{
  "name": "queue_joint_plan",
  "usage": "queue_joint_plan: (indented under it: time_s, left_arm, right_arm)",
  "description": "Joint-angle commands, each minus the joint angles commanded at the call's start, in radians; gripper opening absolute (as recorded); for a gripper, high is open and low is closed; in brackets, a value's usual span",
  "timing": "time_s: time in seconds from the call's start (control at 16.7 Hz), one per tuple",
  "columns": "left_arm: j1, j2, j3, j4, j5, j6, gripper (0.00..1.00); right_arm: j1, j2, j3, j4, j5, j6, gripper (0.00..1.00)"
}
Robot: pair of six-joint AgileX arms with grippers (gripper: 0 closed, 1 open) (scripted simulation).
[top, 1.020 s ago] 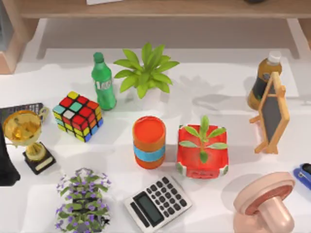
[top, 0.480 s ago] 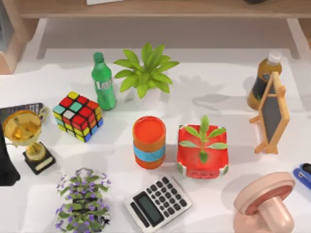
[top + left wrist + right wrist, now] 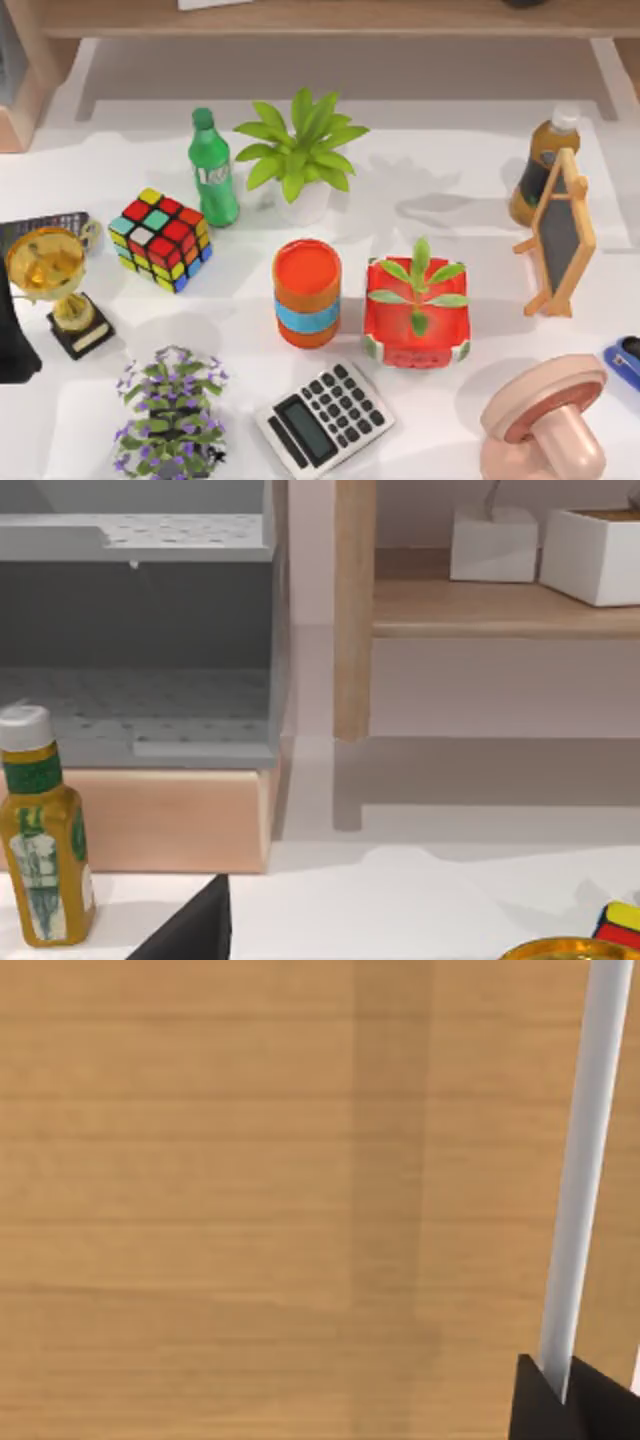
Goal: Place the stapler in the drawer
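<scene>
Black housing of the left gripper (image 3: 190, 932) sits at the near edge of the left wrist view; whether it is open or closed cannot be told, and nothing is seen in its grasp. Beyond it stand one yellow bottle with a white cap (image 3: 40, 830) and a grey compartment (image 3: 140, 630) set in a wooden cabinet.

Dark housing of the right gripper (image 3: 572, 1400) faces a wooden panel (image 3: 220, 1180) with one white strip (image 3: 585, 1160); its state cannot be told either.

Table (image 3: 450, 190) contents, counted from above:
- One stapler (image 3: 625, 362), blue with a black upper part, at the right edge, just right of one pink lamp (image 3: 545, 420).
- Two bottles: one green (image 3: 212, 170), one brown (image 3: 540, 165). The green label carries white marks that cannot be read.
- Three plants: leafy green (image 3: 300, 150), small one in a red pot (image 3: 418, 310), purple-flowered (image 3: 170, 405).
- One colour cube (image 3: 160, 238), one gold trophy (image 3: 55, 285), one orange cup (image 3: 307, 292), one calculator (image 3: 323, 418), one small chalkboard (image 3: 560, 235).
</scene>
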Motion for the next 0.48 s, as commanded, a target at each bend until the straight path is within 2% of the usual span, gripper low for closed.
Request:
queue_joint_plan:
  time_s: [0.48]
  left_arm:
    - [0.0, 0.0, 0.0, 0.0, 0.0, 0.0, 1.0]
  right_arm:
    - [0.0, 0.0, 0.0, 0.0, 0.0, 0.0, 0.6]
